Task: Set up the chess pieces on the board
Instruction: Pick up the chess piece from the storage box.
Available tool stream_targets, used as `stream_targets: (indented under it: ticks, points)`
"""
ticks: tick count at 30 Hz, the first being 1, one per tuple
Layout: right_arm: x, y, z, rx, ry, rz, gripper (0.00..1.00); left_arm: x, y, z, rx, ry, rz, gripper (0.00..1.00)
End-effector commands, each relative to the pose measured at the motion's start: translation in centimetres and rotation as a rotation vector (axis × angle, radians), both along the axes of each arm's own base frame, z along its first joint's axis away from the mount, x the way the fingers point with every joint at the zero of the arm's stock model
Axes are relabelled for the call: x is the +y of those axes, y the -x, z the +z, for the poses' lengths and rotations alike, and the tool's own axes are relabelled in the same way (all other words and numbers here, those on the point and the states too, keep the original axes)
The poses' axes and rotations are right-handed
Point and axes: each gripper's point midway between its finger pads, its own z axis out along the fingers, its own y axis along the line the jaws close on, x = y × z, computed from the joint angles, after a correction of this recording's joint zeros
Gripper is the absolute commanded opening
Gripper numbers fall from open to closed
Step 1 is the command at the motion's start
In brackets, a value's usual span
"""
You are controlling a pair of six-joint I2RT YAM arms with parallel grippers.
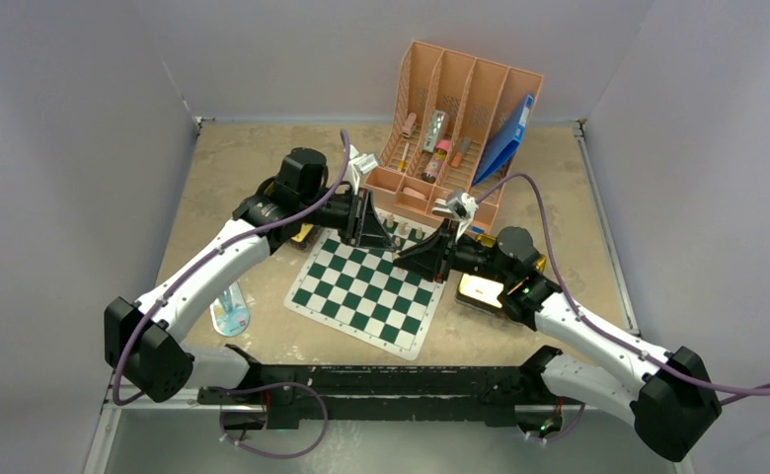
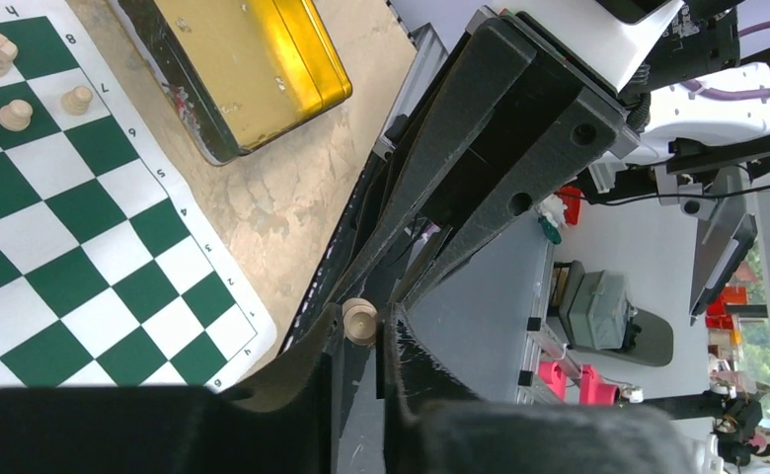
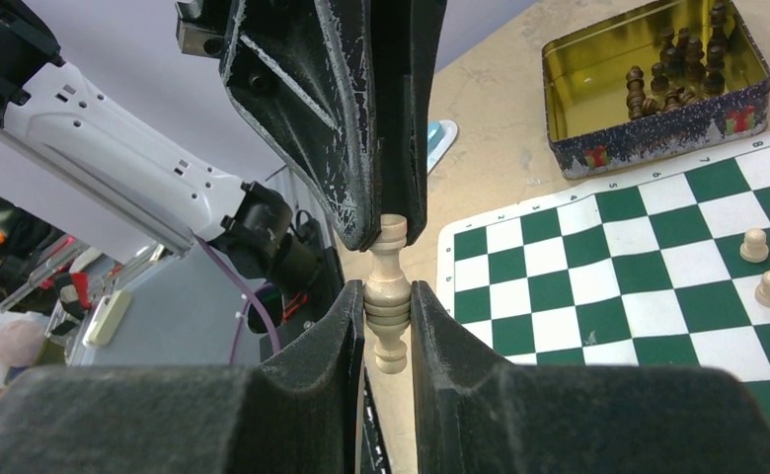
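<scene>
The right jaws were pinching a pale tan chess piece [image 3: 389,296] around its ringed middle, one pad on either side and no gap showing. The left jaws came in from the opposite side, tip to tip with the right jaws, and were pressed together on the far end of the same piece. From the left wrist, that end showed as a small round knob wedged between the two left pads. So the piece was gripped by both sets of jaws at once, clear of the board [image 1: 361,291].

From above, the two sets of jaws met over the far edge of the board, with the checked squares spreading out below and nearer than the tips. A few pale pieces [image 3: 754,245] stood on squares off to the right of the right jaws.

Beyond those jaws and to their right, an open tin [image 3: 648,148] sat just off the board's corner, with dark pieces [image 3: 672,84] lying loose inside. An open gold tin [image 2: 253,69] lay on the surface [image 1: 253,168] ahead of the left jaws, just beside the board's numbered edge. A pink organiser [image 1: 460,109] stood on the surface beyond both sets of jaws.
</scene>
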Motion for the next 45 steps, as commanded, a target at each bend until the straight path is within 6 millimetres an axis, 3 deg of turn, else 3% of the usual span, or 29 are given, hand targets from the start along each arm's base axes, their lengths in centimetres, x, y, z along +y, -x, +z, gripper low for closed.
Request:
stream_targets:
  ticks: [1,6,10,15,22,28,30,34,39,45]
  points:
    - [0.4,0.1,4.3,-0.108,-0.082,0.013,0.0,-0.2,0.0,1.0,-0.051,0.018,-0.02,0.05]
    - [0.1,-0.2,4.9,-0.13,-0.085,-0.015,0.09,-0.2,0.2,0.6,-0.015,0.029,-0.028,0.0]
    - [-0.1,-0.5,5.3,-0.149,-0.077,-0.04,0.31,-0.2,0.2,0.6,0.003,0.032,-0.018,0.0]
    - [-1.8,-1.9,7.2,-0.247,-0.094,-0.182,0.41,0.2,-0.6,0.9,0.031,0.045,0.02,0.0]
    - [-3.7,-2.5,12.2,-0.595,-0.164,-0.306,0.43,2.7,-2.6,3.1,0.081,0.157,0.167,0.0]
    - [-3.8,-1.0,13.1,-0.765,-0.268,-0.278,0.43,4.9,-3.4,5.3,0.18,0.342,0.272,0.0]
    - [-3.6,-1.3,13.2,-0.698,-0.307,-0.28,0.43,5.0,-3.1,6.0,0.212,0.4,0.275,0.0]
    - [-2.3,-3.5,12.8,-0.322,-0.364,-0.277,0.47,5.3,-2.9,7.4,0.242,0.489,0.299,0.0]
    - [-1.9,-1.9,13.5,-0.078,-0.517,-0.166,0.51,6.5,-3.5,8.6,0.192,0.58,0.424,0.0]
    - [-2.1,-2.2,13.4,0.094,-0.59,-0.165,0.54,7.6,-3.3,8.9,0.203,0.655,0.509,0.0]
